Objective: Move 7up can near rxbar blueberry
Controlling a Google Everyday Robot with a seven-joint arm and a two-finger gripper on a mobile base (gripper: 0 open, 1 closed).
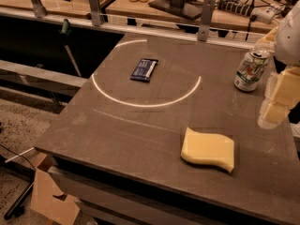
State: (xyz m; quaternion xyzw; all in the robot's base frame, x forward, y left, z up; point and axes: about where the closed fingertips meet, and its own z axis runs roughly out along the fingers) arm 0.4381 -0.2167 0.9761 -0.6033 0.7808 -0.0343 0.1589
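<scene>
gripper [276, 102]: hanging at the right edge of the table [117, 135]; open
7up can [251, 70]: upright, just left of gripper and beyond it, not held; looks pre-grasp
rxbar blueberry [144, 70]: flat, well left of gripper; the target spot
sponge [208, 149]: near-right, probably off the path
count: 1 can, 1 bar, 1 sponge

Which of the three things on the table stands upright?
The 7up can, beside the gripper at far right; the rxbar blueberry and the yellow sponge lie flat.
</scene>
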